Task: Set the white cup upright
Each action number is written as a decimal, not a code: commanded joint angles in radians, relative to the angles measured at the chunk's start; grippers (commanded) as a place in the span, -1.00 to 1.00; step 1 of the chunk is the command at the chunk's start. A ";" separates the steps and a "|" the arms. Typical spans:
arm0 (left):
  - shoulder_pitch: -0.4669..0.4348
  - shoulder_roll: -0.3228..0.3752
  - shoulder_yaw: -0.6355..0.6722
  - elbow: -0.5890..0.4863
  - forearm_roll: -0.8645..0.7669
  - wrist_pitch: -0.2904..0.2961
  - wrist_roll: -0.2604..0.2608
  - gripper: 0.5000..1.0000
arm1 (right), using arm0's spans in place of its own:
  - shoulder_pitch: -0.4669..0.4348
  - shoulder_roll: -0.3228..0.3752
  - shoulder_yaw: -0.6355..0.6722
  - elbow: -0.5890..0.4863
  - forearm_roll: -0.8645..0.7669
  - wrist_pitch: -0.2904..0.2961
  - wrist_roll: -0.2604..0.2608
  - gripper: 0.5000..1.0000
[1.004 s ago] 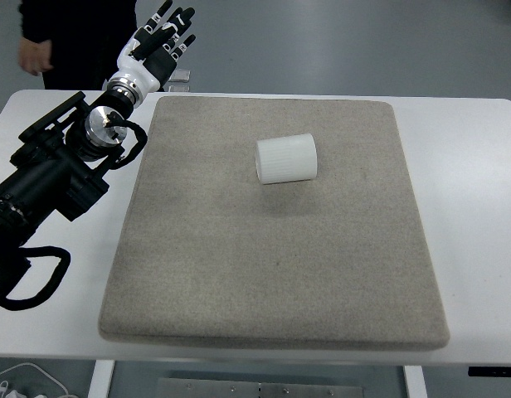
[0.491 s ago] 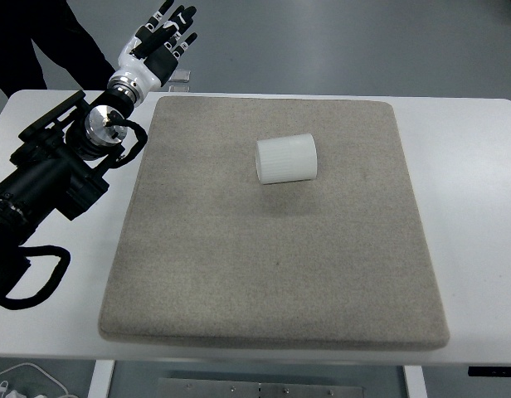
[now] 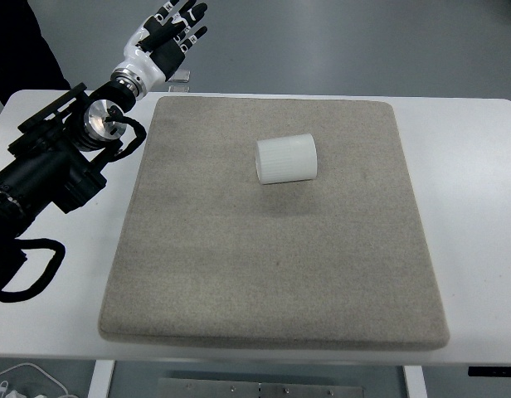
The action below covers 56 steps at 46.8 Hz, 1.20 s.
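Meanwhile left hand (image 3: 166, 37) lifted slightly; white cup (image 3: 286, 158) unmoved.

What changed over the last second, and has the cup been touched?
The left hand rose slightly toward the far edge, fingers spread, holding nothing. The person at top left moved further out of view. The white cup lies untouched on its side on the grey mat.

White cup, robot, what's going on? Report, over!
Left hand open, fingers spread, past the table's far-left corner. Right hand not in view. White cup on its side on the grey mat, untouched. Nothing in the way.
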 commanded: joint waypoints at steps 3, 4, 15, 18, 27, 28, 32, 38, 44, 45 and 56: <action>-0.025 0.020 0.066 -0.001 0.002 0.000 0.001 0.99 | 0.000 0.000 0.000 0.000 0.000 -0.001 0.000 0.72; -0.031 0.024 0.079 -0.001 0.002 0.000 0.001 0.99 | 0.000 0.000 0.000 0.000 0.000 0.000 0.000 0.72; -0.115 0.052 0.296 -0.019 0.036 -0.004 0.001 0.99 | 0.000 0.000 0.000 0.000 0.000 0.000 0.000 0.72; -0.129 0.077 0.347 -0.079 0.068 0.002 0.000 0.99 | 0.000 0.000 0.001 0.000 0.000 0.000 0.000 0.72; -0.146 0.124 0.372 -0.222 0.253 0.013 0.003 0.99 | 0.000 0.000 0.000 0.000 0.000 -0.001 0.000 0.72; -0.146 0.127 0.375 -0.233 0.276 0.014 0.004 0.99 | 0.000 0.000 0.001 0.000 0.000 -0.001 0.000 0.72; -0.146 0.130 0.390 -0.266 0.352 0.016 0.009 0.99 | 0.000 0.000 0.001 0.000 0.000 0.000 0.000 0.72; -0.163 0.150 0.399 -0.317 0.395 0.014 0.061 0.99 | 0.000 0.000 0.000 0.000 0.000 0.000 0.000 0.72; -0.192 0.175 0.465 -0.378 0.396 0.014 0.119 0.99 | 0.000 0.000 0.001 0.000 0.000 0.000 0.000 0.72; -0.199 0.179 0.473 -0.386 0.396 0.016 0.126 0.99 | 0.001 0.000 0.000 0.000 0.000 0.000 0.000 0.72; -0.268 0.207 0.602 -0.466 0.399 0.016 0.195 0.99 | 0.001 0.000 0.000 0.000 0.000 0.000 0.000 0.72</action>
